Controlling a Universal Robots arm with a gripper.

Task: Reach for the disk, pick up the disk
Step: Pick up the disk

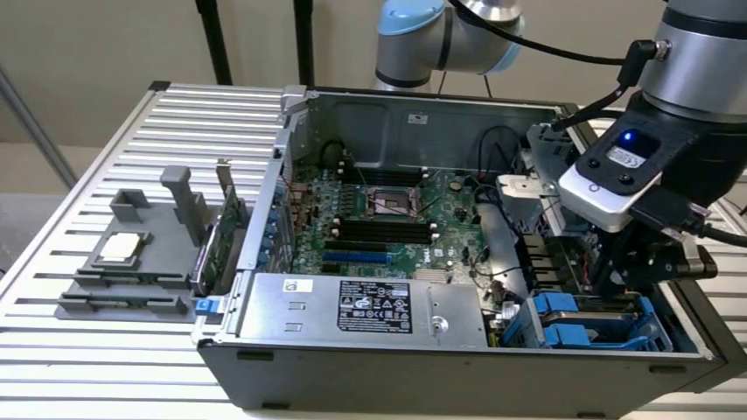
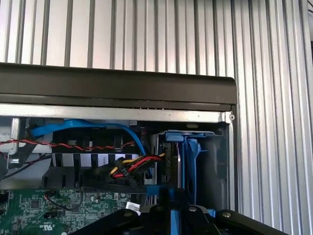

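Blue-railed disk [image 2: 191,166] wedged upright in its corner bay – tight against the case wall [image 2: 230,161]. Gripper [image 1: 624,271] right above it; fingers nearly closed.

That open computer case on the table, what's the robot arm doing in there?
The arm's gripper is down inside the open computer case, at the drive bay in the corner on the exterior view's right. It sits right over the disk, which stands in its blue carrier rails in the bay. The disk has not been lifted out. The power supply lies beside the bay, untouched.
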